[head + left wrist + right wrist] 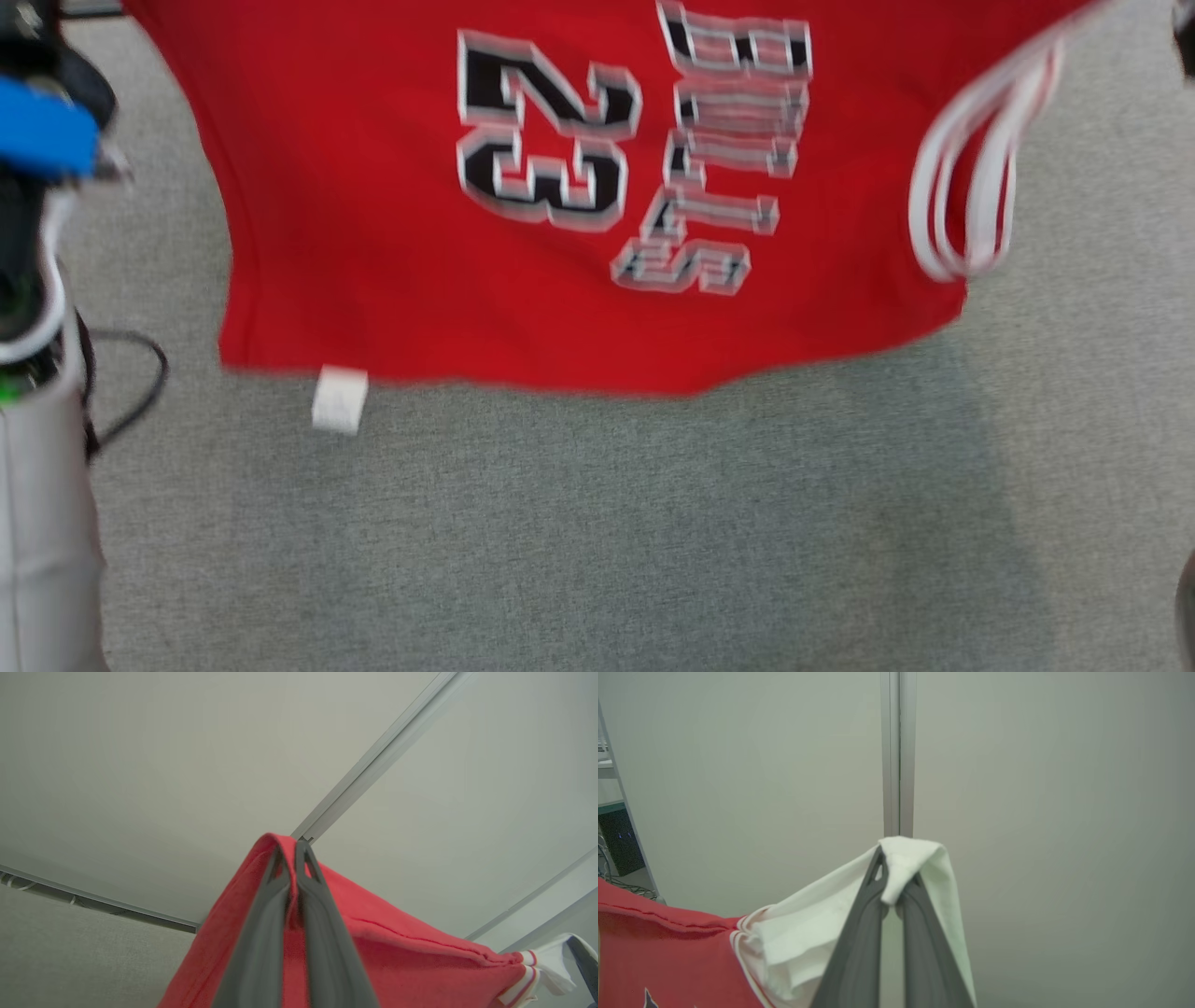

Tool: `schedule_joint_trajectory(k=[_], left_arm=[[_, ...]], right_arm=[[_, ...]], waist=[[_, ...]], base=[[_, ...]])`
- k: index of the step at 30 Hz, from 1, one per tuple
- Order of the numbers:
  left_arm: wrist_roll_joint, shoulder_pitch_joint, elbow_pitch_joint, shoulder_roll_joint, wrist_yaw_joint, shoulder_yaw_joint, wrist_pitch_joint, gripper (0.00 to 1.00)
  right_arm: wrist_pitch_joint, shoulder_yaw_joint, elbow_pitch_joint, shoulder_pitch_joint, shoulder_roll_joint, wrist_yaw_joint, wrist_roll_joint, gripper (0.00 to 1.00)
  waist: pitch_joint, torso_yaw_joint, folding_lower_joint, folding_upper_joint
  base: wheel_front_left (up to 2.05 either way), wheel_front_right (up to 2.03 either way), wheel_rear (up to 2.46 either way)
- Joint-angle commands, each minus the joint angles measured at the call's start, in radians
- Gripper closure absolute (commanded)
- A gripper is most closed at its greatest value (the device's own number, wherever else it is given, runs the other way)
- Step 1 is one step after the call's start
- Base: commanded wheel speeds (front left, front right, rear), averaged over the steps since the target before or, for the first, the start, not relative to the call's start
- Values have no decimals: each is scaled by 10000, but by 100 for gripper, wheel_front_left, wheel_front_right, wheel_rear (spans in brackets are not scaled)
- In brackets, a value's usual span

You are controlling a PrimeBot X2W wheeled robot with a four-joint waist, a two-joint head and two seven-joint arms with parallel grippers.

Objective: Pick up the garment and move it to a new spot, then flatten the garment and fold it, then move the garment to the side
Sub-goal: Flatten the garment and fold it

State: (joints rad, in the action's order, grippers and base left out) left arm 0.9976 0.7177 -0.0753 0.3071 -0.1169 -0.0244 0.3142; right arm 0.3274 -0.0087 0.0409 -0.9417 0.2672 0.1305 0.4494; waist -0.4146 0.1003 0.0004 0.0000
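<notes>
I count one garment (pixel 392 233): a red jersey with the number 23 and the word BULLS in black and white, white-striped trim at the arm opening, and one small white tag (pixel 339 399) hanging off its lower hem. Two grippers are on it. In the left wrist view my left gripper (pixel 292 853) is clenched on a fold of the red cloth, which peaks at the fingertips and drapes down both sides of the fingers. In the right wrist view my right gripper (pixel 896 882) is clenched on a bunch of white fabric at the jersey's end, with the red body trailing off to that view's lower left.

The jersey is stretched between the two grips and held up off the grey carpeted floor (pixel 597 541). In the head view its hem runs across the middle of the picture, blurred, with its shadow on the carpet below. The carpet on my side of the hem is open right across. At the left edge of that view are my one pale forearm (pixel 42 523) and one black cable (pixel 140 383) looping on the floor beside it.

Behind both grippers I see plain pale wall panels, each with a metal rail (pixel 898 751).
</notes>
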Motion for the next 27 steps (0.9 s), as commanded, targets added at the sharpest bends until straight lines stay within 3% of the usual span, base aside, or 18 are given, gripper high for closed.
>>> schedule_joint_trajectory(k=[1, 9, 14, 20, 27], left_arm=[[-98, 502, 294, 60, 64, 50, -141, 100], [-755, 3611, 2593, 86, 506, 285, -1618, 100], [-984, 4384, 3378, 97, 1071, 189, -2376, 100], [-1399, 3243, 4387, -103, 1675, -276, -3066, 100], [-2119, 992, 5828, -444, 2153, -1379, -3916, 100]], right_arm=[[-295, 75, -303, -601, 78, 5, -178, 100], [-3406, 680, -2833, -4455, 209, 2, -1158, 100], [-4195, 620, -3585, -5115, 326, -1, -1332, 100], [-3732, 841, -4068, -2959, 301, -1, -1265, 100], [-2351, 812, -4061, 1190, -93, 2, -520, 100]], waist=[[-380, -266, -4, 0], [-860, -181, -4, 0], [-866, -51, -4, 0], [-892, 139, -4, 0], [-531, 130, -4, 0]], base=[[0, 0, 0], [0, 0, 0], [0, 0, 0], [0, 0, 0], [0, 0, 0]])
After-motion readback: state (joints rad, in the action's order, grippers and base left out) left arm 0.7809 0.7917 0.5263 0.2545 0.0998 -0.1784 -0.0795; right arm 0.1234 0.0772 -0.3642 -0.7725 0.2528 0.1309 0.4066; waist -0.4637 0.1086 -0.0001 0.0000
